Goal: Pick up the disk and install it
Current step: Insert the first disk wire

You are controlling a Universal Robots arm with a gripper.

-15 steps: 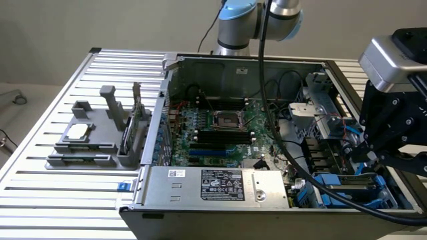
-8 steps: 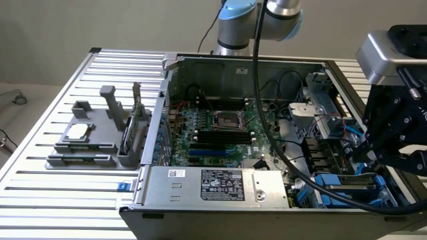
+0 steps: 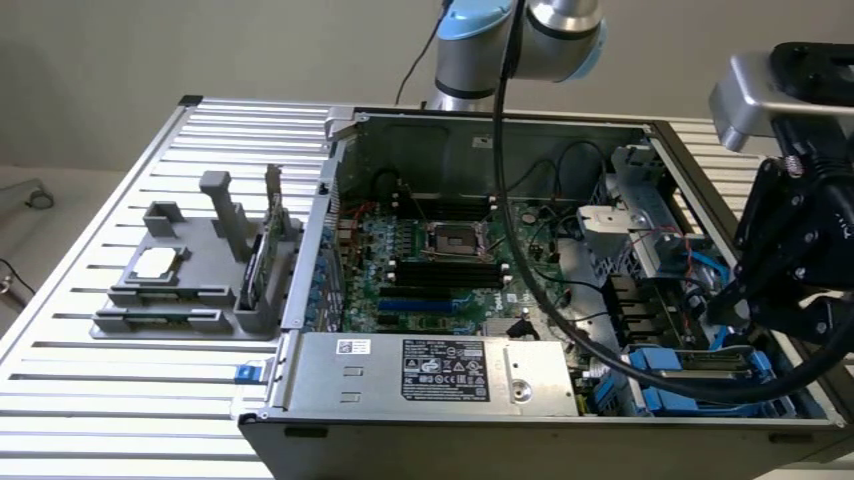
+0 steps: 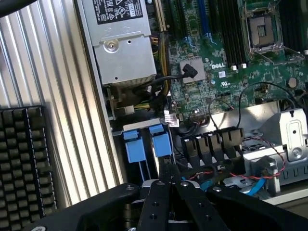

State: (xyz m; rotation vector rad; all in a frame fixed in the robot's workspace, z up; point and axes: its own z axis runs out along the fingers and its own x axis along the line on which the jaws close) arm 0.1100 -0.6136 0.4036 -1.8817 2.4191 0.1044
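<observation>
Blue-framed silver-grey metal disk (image 4: 161,142) sat edge-on, mostly hidden, at five o'clock in the grey case (image 3: 534,445). Black gripper (image 4: 169,168) hovered beside it, jaws pressed together.

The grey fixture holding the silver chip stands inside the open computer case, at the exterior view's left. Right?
No. In the exterior view, the grey fixture holding the silver chip stands on the slatted table outside the open computer case, at the exterior view's left.

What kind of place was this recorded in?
Most likely a robotics lab workbench set up for computer assembly: an open desktop computer case with its motherboard exposed sits on a slatted metal table, a robot arm rises behind it, and a grey parts holder stands beside it.
</observation>
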